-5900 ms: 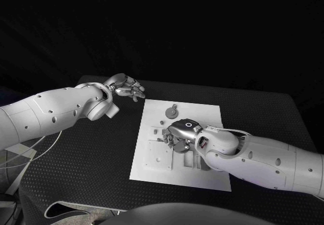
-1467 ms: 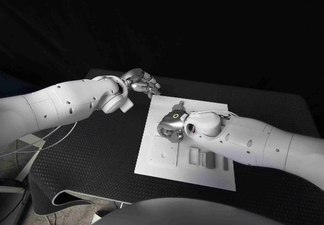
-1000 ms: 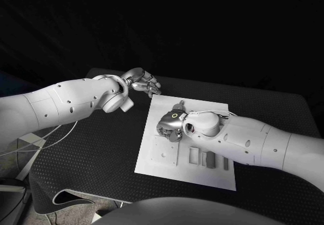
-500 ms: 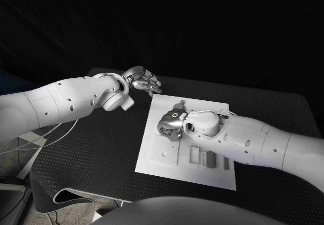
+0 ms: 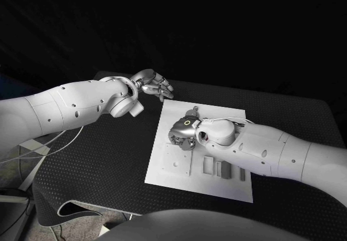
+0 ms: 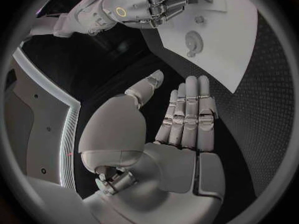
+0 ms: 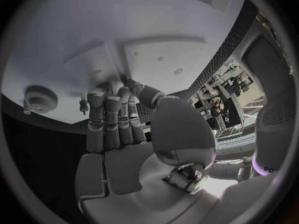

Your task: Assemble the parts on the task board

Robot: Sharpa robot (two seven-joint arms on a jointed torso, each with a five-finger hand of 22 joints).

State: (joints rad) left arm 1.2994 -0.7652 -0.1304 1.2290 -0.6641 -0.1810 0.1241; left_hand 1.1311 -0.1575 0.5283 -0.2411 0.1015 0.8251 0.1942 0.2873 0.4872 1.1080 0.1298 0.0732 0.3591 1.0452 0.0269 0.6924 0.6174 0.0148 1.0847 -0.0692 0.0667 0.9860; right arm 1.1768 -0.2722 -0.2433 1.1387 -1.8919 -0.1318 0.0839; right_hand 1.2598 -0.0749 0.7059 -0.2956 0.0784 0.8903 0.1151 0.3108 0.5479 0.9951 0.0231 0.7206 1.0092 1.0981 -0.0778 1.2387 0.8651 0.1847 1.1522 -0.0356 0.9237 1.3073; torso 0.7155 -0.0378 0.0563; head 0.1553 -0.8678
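Note:
The white task board point(image 5: 163, 176) lies mid-table. My right hand point(image 5: 182, 136) is bent down on its left middle, with the fingertips point(image 7: 112, 90) pressed against the board beside a raised square block point(image 7: 93, 67). Whether they pinch a part is hidden. A round toothed part point(image 5: 192, 110) stands near the far edge, and in the right wrist view this toothed part point(image 7: 40, 98) has a small peg point(image 7: 82, 104) beside it. My left hand point(image 5: 152, 84) hovers off the board's far left corner, fingers point(image 6: 187, 112) partly curled and holding nothing. The left wrist view takes in the board point(image 6: 233, 40) and the right hand point(image 6: 156, 5).
A square plate point(image 5: 176, 163) with small holes sits on the board's near left. Long narrow pieces point(image 5: 222, 170) lie side by side on its near right. Black textured table point(image 5: 94, 165) surrounds the board, with its front edge near my body.
The left hand has crept slightly right towards the board's far corner. The right hand has moved left and lower over the board. The camera shifted since the oldest frame.

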